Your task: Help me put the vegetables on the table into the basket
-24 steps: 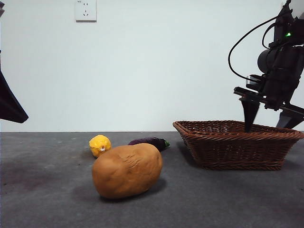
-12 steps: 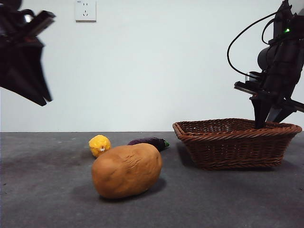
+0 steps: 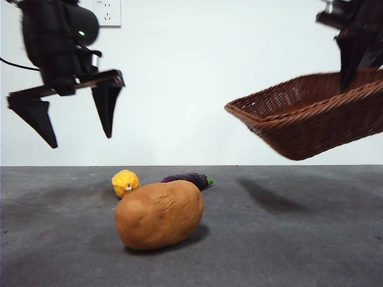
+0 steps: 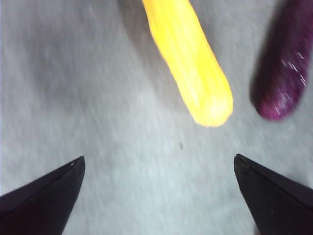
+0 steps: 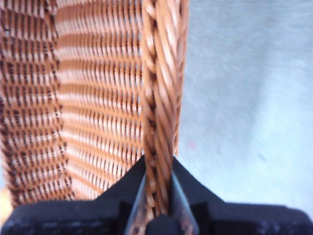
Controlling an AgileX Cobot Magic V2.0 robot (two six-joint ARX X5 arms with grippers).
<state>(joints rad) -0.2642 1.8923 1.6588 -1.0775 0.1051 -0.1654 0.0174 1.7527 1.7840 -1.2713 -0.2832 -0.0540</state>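
A large orange-brown potato [image 3: 160,214] lies on the dark grey table [image 3: 287,245] near the front. Behind it sit a small bumpy yellow vegetable [image 3: 125,182] and a dark purple eggplant [image 3: 188,179]. My left gripper [image 3: 79,139] hangs open high above the table at the left. Its wrist view shows the yellow vegetable [image 4: 190,63] and the eggplant [image 4: 286,73] beyond the open left gripper [image 4: 159,159]. My right gripper [image 3: 347,81] is shut on the braided rim of the brown wicker basket [image 3: 311,113], which hangs tilted in the air at the right. In the right wrist view, that gripper [image 5: 159,183] pinches the basket's rim [image 5: 161,88].
A white wall stands behind the table, with a power outlet [image 3: 108,12] high on the left. The basket's shadow [image 3: 269,197] falls on the table below it.
The right gripper has lifted the basket off the table and tilted it. The left arm has swung in from the left edge, with its jaws spread, toward the yellow vegetable.
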